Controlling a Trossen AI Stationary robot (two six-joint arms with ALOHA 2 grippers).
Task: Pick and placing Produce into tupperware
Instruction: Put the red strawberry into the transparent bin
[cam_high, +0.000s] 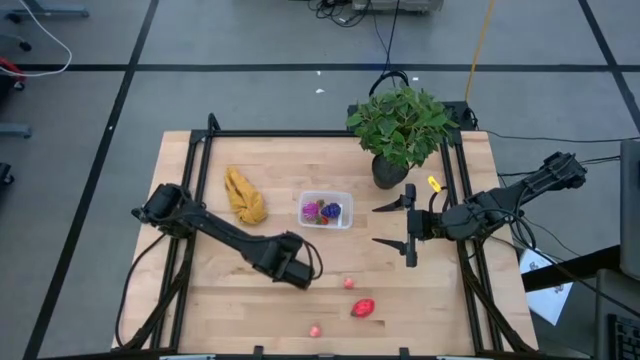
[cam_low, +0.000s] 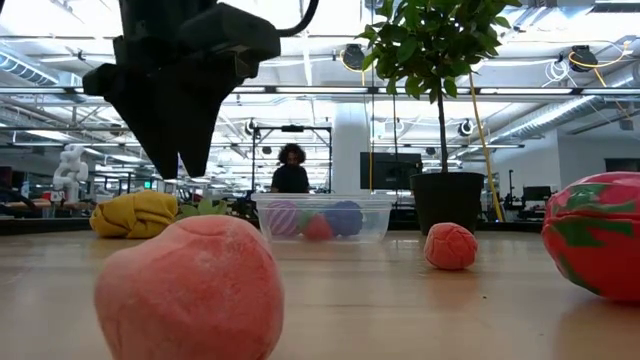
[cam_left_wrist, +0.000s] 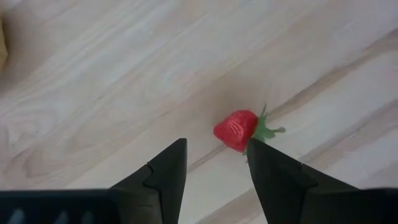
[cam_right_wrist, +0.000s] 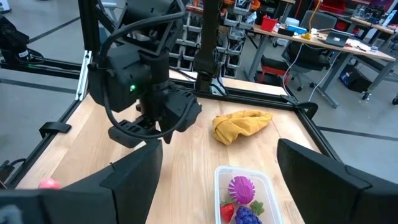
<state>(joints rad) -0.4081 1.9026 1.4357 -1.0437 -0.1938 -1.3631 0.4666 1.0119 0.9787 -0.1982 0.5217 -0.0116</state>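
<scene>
The clear tupperware (cam_high: 326, 210) (cam_low: 325, 217) (cam_right_wrist: 246, 194) sits mid-table and holds several purple, pink and red pieces of produce. Four more pieces lie loose on the wood toward the near edge: a small red strawberry (cam_high: 349, 283) (cam_left_wrist: 237, 129) (cam_low: 450, 246), a larger red one (cam_high: 363, 308) (cam_low: 596, 236) and two pink ones (cam_high: 315, 329) (cam_low: 187, 290). My left gripper (cam_high: 303, 276) (cam_left_wrist: 216, 150) (cam_low: 180, 160) hovers open above the table, and the small strawberry lies just beyond its fingertips. My right gripper (cam_high: 388, 225) (cam_right_wrist: 217, 165) waits wide open to the right of the tupperware.
A yellow cloth (cam_high: 245, 196) (cam_right_wrist: 240, 125) lies left of the tupperware. A potted plant (cam_high: 398, 128) (cam_low: 440, 110) stands at the far right. Black rails (cam_high: 300, 134) frame the table. Bare wood lies between the tupperware and the loose fruit. A person (cam_low: 291, 170) stands far behind.
</scene>
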